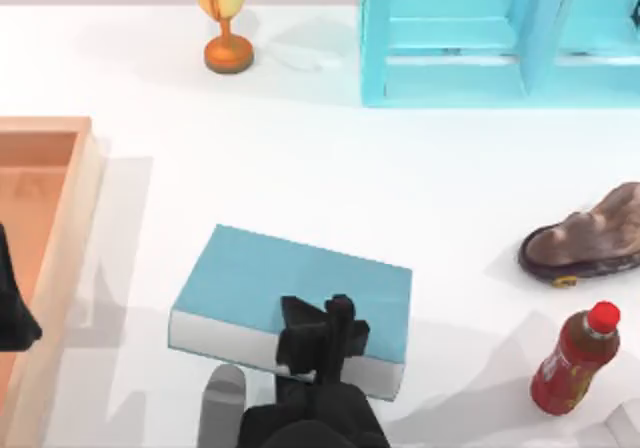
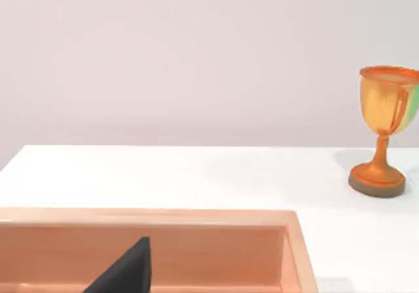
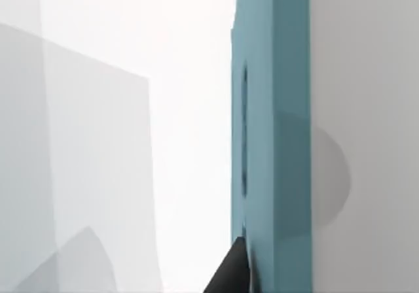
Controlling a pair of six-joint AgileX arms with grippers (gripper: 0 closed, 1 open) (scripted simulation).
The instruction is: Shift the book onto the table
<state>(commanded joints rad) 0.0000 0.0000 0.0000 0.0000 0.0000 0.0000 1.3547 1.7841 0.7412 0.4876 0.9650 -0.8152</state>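
The book (image 1: 300, 293) sits low-centre on the desk (image 1: 300, 158), the right gripper (image 1: 325, 340) clamping its near edge between the jaws. Lower flat, then release gently. Left jaws' state: cannot tell.

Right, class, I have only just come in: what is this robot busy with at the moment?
The right gripper is at the near edge of the book, with its fingers over the light-blue cover and the white page edge. The book is held tilted, not yet flat on the table, roughly in the middle. The left gripper is parked over the wooden tray at the left side. A trophy, a cyan shelf unit, a shoe and a red bottle stand around, untouched.
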